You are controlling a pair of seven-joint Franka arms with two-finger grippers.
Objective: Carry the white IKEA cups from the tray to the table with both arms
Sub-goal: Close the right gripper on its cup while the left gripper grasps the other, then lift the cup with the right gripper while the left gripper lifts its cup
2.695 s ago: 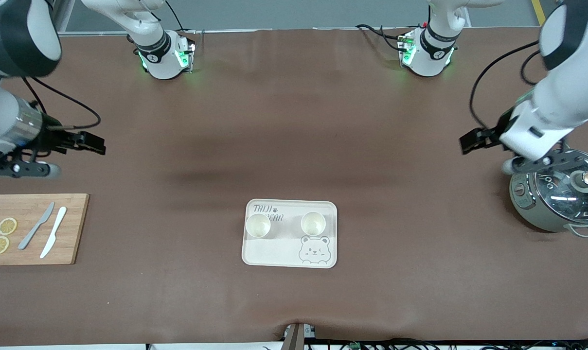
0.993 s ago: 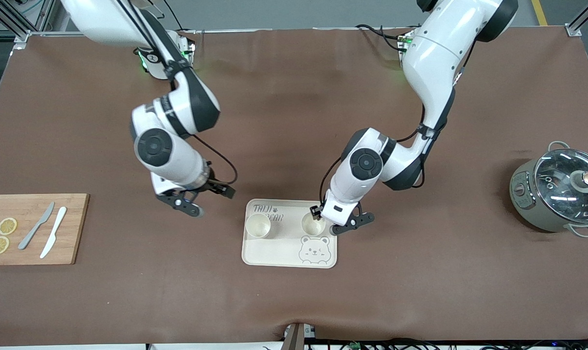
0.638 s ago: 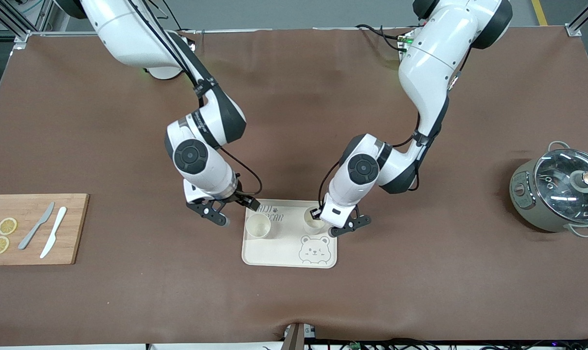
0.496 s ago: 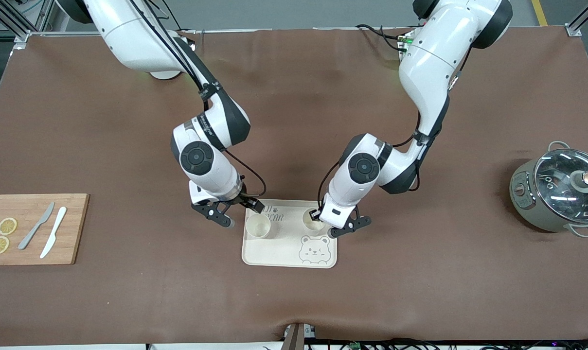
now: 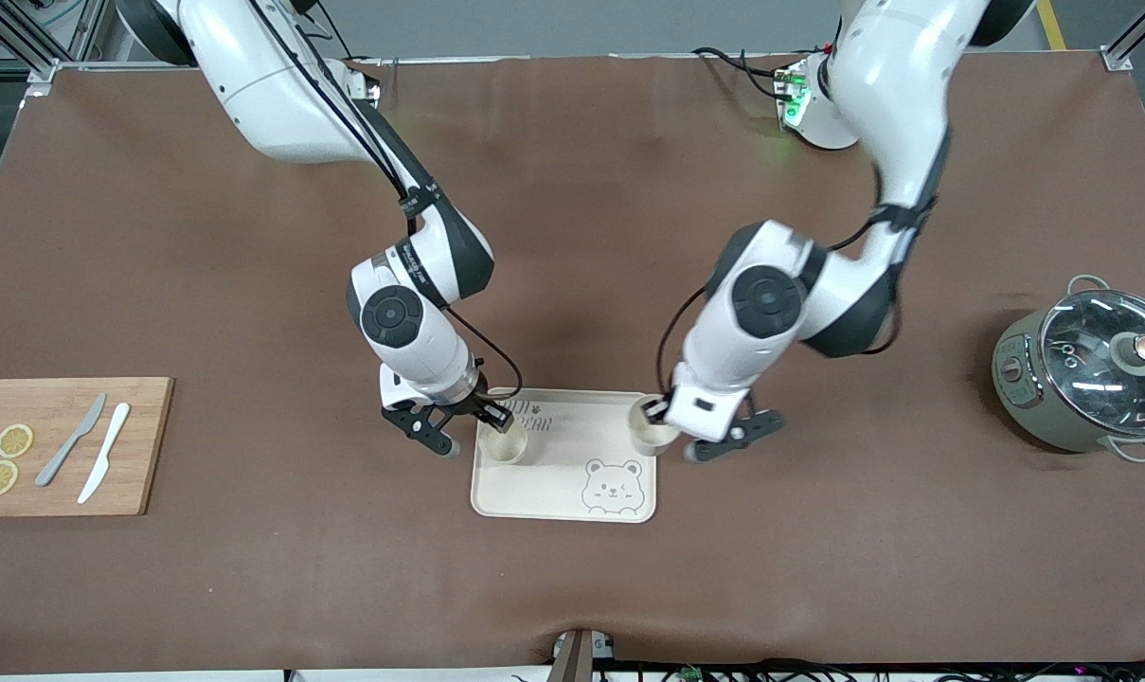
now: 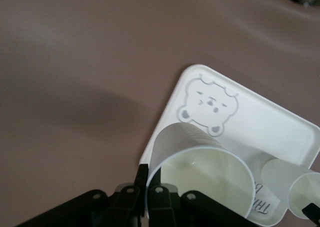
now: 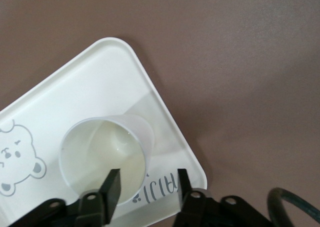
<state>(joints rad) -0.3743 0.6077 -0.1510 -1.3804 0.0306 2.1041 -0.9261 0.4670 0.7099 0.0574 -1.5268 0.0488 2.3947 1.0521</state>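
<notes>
Left gripper [image 5: 690, 423]: front cam shows fingertips hidden by white wrist housing and the cream-white handleless cup [image 5: 650, 434] it grips. Left wrist cam: that cup's rim partly hidden by gripper fingers. Cream rectangular bear-print tray [image 5: 565, 488]: printed lettering partly covered by right gripper [image 5: 485, 423].

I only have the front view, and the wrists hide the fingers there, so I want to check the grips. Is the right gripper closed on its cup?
Observer: No. The right wrist view shows the right gripper open. One finger is inside the small cream-white tumbler and one is outside its wall, with a gap on each side.
Operator: And the left one?
Observer: The left gripper is shut on the rim wall of the other cream-white tumbler, one finger inside and one outside.
Operator: Anything inside that tumbler?
Observer: Yes. The left wrist view looks straight into it, and it holds a pale, milky liquid.
</notes>
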